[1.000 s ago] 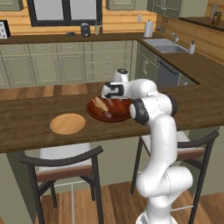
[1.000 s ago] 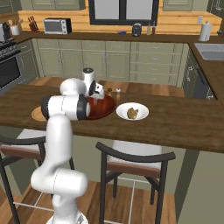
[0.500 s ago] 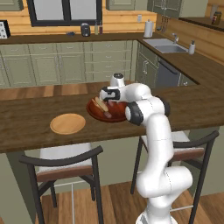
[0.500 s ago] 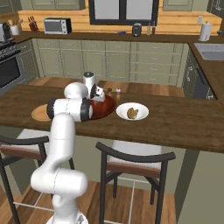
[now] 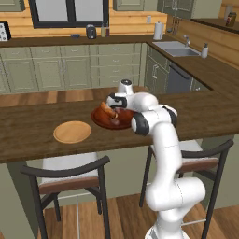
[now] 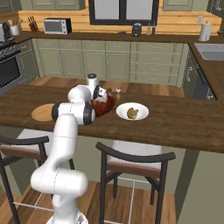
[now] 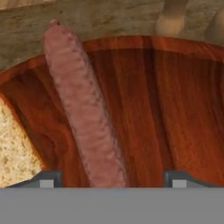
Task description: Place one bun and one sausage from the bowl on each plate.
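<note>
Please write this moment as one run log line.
gripper: open, over long pink sausage | glossy red-brown wooden bowl: sausage, bun inside | flat tan wooden plate: bare

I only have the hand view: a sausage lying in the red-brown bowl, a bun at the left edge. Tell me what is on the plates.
Observer: The white plate already carries a brownish piece of food; I cannot tell whether it is a bun or a sausage.
Operator: Report the other plate.
Observer: The tan plate is bare.
Operator: Say where each sits relative to the bowl.
Observer: In the right base view the bowl lies between them, tan plate to its left and white plate to its right.
Operator: Give me the gripper.
Observer: The gripper hangs over the bowl; its fingers are open.
</note>
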